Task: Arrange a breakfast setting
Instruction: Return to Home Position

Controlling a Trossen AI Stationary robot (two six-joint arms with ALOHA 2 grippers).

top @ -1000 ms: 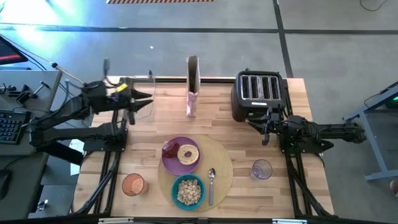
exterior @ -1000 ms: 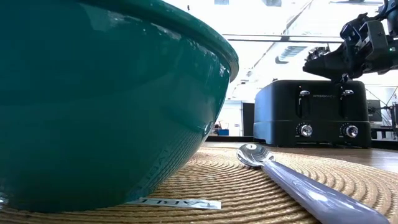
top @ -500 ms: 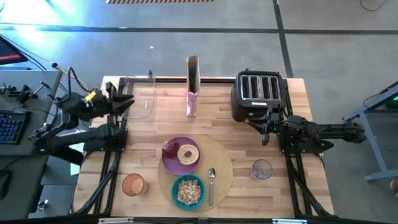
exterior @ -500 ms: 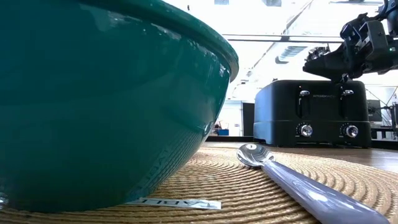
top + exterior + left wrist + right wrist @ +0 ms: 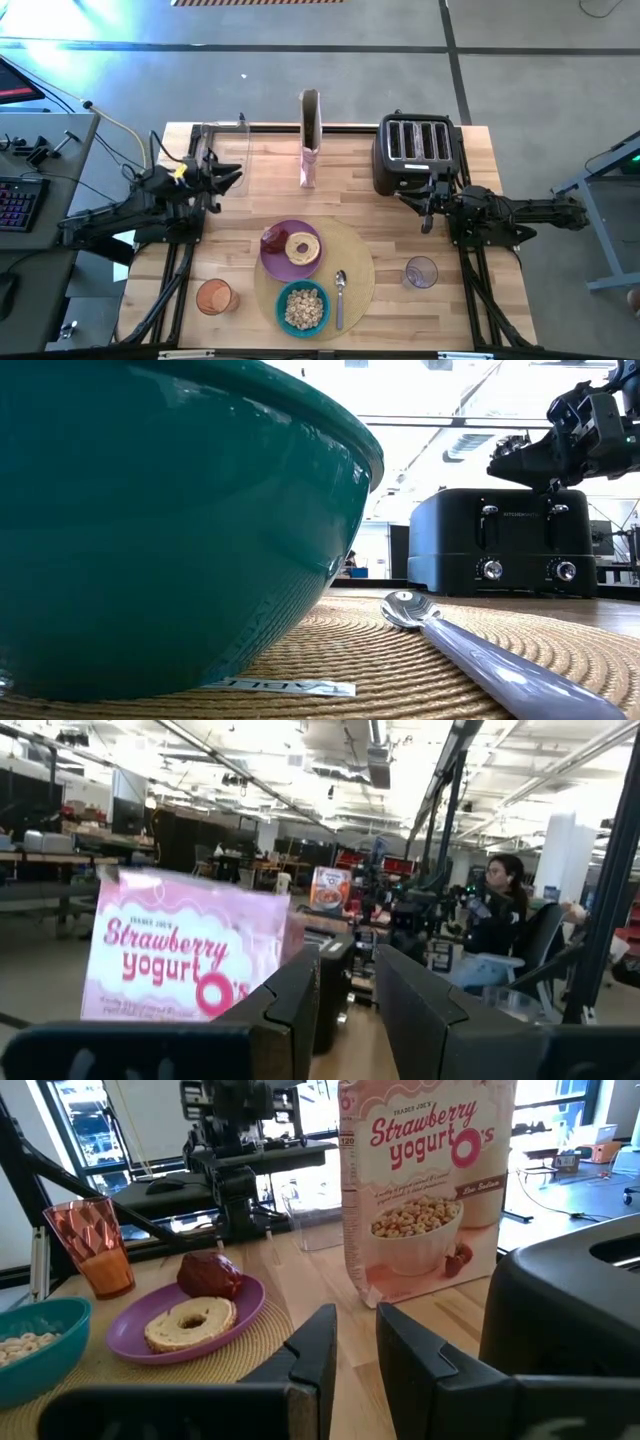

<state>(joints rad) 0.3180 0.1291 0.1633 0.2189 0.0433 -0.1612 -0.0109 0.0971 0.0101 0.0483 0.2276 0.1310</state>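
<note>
Front edge: bowl (image 5: 303,308) holds cereal (image 5: 304,312) and sits on the mat (image 5: 360,262). The spoon (image 5: 340,297) lies on the mat just beside the bowl, on its right. The cup (image 5: 214,296) stands off the mat to the left, the glass (image 5: 421,272) off it to the right.

Mid-table: plate (image 5: 283,265) on the mat's far left part, carrying fruit (image 5: 273,239) and bagel (image 5: 302,248), which touch.

Beyond: left gripper (image 5: 345,970) hangs over the left side and right gripper (image 5: 355,1325) sits in front of the toaster (image 5: 415,150). Each has its fingers a narrow gap apart and holds nothing.

Rear: cereal box (image 5: 310,140) upright at centre, toaster to its right.
</note>
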